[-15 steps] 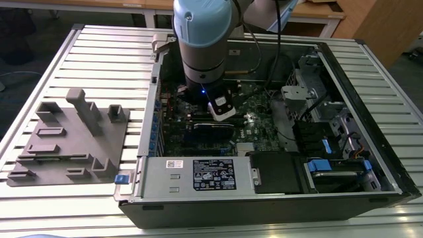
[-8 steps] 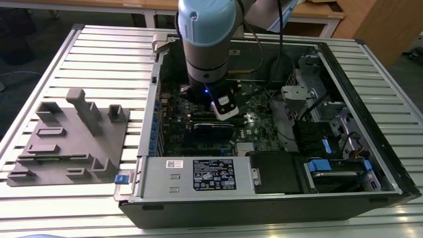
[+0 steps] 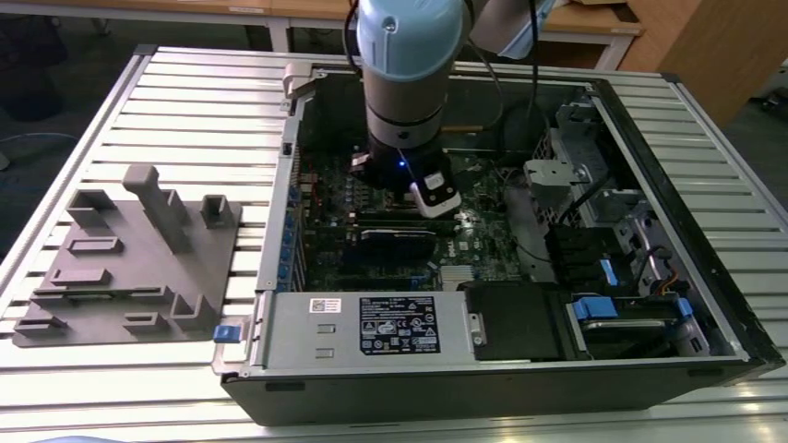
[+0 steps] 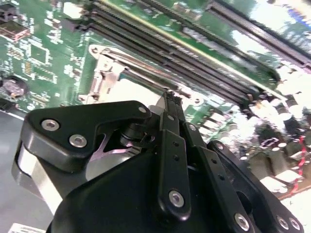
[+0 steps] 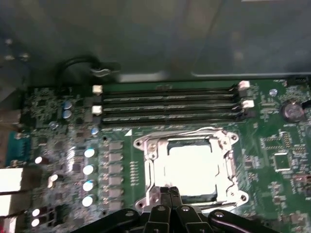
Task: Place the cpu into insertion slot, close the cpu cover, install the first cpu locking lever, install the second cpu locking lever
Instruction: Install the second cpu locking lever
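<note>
The cpu (image 5: 192, 165) lies in the insertion slot, its pale silver top showing through the cut-out of the cpu cover (image 5: 148, 165), which lies flat over it. A thin metal lever (image 5: 194, 131) runs along the socket's edge beside the memory slots. My gripper (image 5: 168, 193) is shut with nothing between its fingers, its tip touching or just above the cover's rim at one corner of the socket. In the second wrist view the gripper (image 4: 170, 99) points at the same rim, next to the cpu (image 4: 130, 90). The exterior view has the arm (image 3: 407, 92) reaching down into the open computer case.
Long black memory slots (image 5: 167, 104) run beside the socket, with a row of capacitors (image 5: 88, 170) and a coin battery (image 5: 291, 110) nearby. The case walls (image 3: 286, 185), power supply (image 3: 364, 323) and drive bay (image 3: 622, 314) surround the board. A grey fixture (image 3: 136, 258) sits at the exterior view's left.
</note>
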Available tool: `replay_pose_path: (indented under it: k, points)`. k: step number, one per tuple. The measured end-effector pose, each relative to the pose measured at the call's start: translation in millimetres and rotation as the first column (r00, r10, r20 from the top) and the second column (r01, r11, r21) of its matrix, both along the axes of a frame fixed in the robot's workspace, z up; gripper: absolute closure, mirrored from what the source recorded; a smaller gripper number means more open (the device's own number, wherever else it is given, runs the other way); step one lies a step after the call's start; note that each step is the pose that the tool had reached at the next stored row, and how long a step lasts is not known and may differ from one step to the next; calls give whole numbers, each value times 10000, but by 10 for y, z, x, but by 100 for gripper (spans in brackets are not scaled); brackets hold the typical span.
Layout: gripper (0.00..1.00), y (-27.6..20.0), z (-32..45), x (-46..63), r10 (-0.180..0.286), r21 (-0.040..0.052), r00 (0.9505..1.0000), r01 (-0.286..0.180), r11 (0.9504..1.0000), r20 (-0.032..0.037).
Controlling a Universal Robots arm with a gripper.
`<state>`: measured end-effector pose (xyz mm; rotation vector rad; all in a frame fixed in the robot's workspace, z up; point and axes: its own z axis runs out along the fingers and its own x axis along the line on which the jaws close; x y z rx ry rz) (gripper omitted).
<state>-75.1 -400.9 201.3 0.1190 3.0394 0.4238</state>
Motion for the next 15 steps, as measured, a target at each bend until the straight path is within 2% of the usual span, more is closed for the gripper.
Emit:
replay_pose_path:
  k: [2, 4, 6, 9, 11, 13, 15]
  points:
    - [89, 33, 0, 30, -2, -30, 10000, 2, 10000, 0]
    - [89, 68, 0, 46, -4, -136, 10000, 4, 9999, 0]
    - [89, 95, 0, 55, -2, -355, 10000, 2, 9994, -1]
    - [89, 138, 0, 63, -1, -782, 10000, 1, 9969, 1]
    - [89, 183, 0, 64, -3, -1009, 10000, 3, 9949, -1]
    - [89, 244, 0, 68, -2, -1150, 10000, 2, 9934, 0]
    - [89, 313, 0, 80, -1, -1206, 10000, 1, 9927, -1]
